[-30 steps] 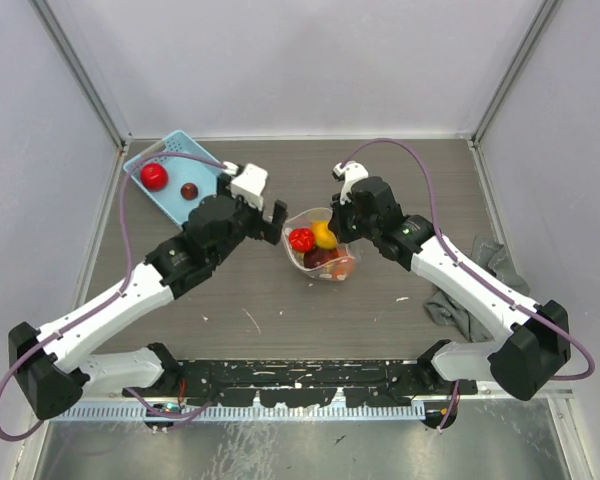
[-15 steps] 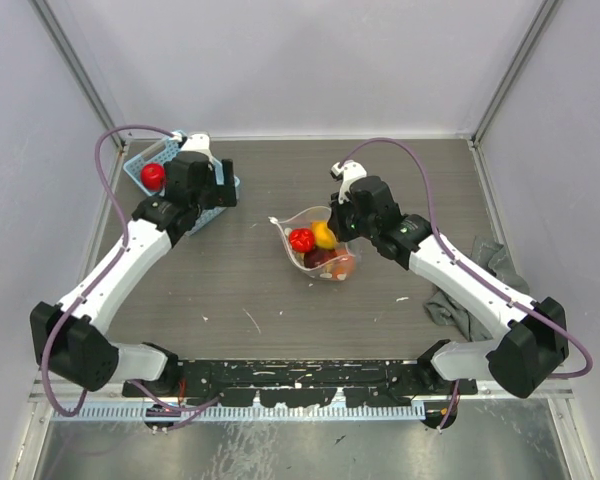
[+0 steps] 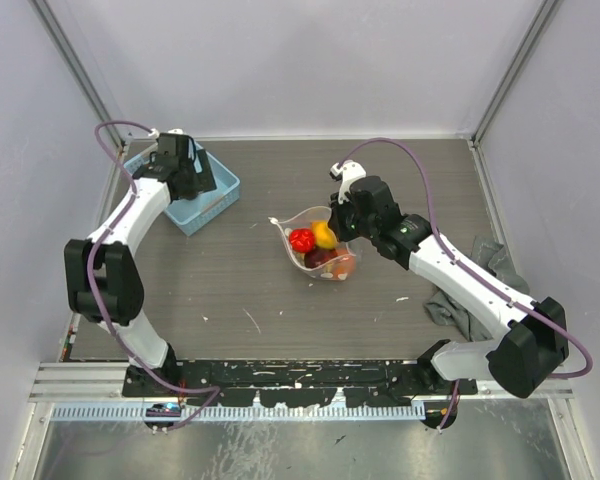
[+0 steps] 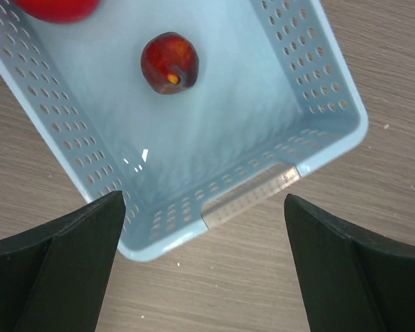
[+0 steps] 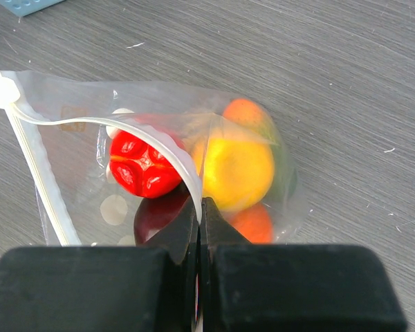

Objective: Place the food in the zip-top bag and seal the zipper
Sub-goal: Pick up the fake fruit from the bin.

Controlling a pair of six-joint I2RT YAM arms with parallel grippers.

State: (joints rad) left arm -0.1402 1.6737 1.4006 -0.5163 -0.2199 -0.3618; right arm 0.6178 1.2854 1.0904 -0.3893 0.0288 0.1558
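I find the left end effector (image 4: 204, 207) spread wide and empty above the blue basket (image 4: 325, 76), which holds a dark red fruit (image 4: 169, 62). The right end effector (image 5: 199, 207) is pinched tight on the mouth edge of the bag (image 5: 76, 145). The bag lies mid-desk (image 3: 280, 300), unsealed, with fruits (image 5: 236, 166) inside.

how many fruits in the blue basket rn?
2. A dark red fruit lies on the basket floor; a red fruit sits at the far end, cut off by the left wrist view's edge. Others may be hidden beyond it.

Left arm's stretched to the far left corner, its end effector (image 3: 185, 165) facing down, jaws spread wide; right arm angles in toward centre, end effector (image 5: 199, 207) pinched tight on the zip-top bag (image 5: 145, 100)
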